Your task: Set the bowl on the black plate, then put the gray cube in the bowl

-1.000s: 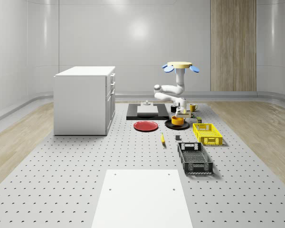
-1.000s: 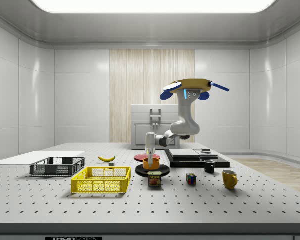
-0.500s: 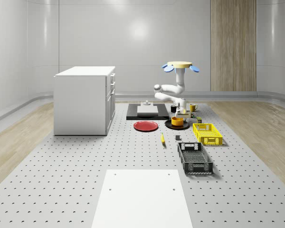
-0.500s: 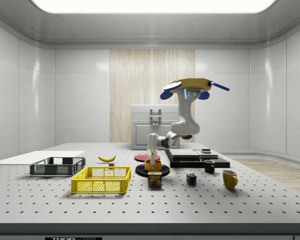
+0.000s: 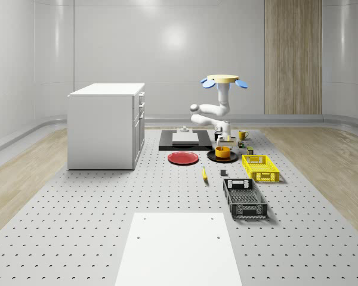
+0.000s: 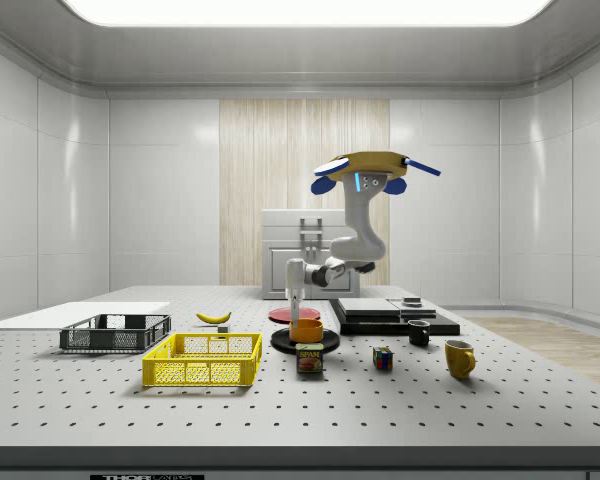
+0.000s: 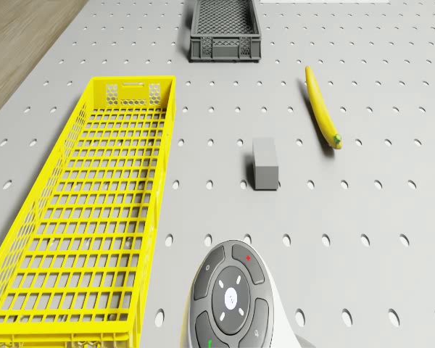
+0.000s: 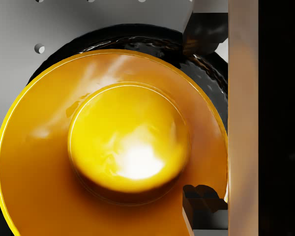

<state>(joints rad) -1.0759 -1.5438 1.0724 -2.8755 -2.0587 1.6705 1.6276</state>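
The orange bowl (image 5: 222, 152) (image 6: 305, 330) (image 8: 123, 147) stands upright on the black plate (image 5: 210, 157) (image 6: 280, 343) (image 8: 137, 39). My gripper (image 5: 222, 140) (image 6: 294, 306) (image 8: 204, 118) hangs just above the bowl's rim, pointing down, open and holding nothing. Its dark fingertips (image 8: 201, 204) stand wide apart over the rim. The gray cube (image 7: 265, 163) (image 5: 224, 173) lies on the table between the yellow crate and the banana, well clear of the gripper. The drone (image 5: 222, 80) (image 6: 365, 165) hovers above the table, behind the plate.
A yellow crate (image 5: 260, 167) (image 7: 94, 210) and a black crate (image 5: 244, 198) (image 7: 225, 29) sit near the plate. A banana (image 7: 322, 109), a red plate (image 5: 183, 158), a black slab (image 5: 183, 143) and a white cabinet (image 5: 106, 125) stand around. A can (image 6: 310, 360) and mugs (image 6: 459, 357) lie nearby.
The fingers have opened and let go of the bowl, which stays on the black plate. Drone and arm have risen and shifted toward the side view's left.
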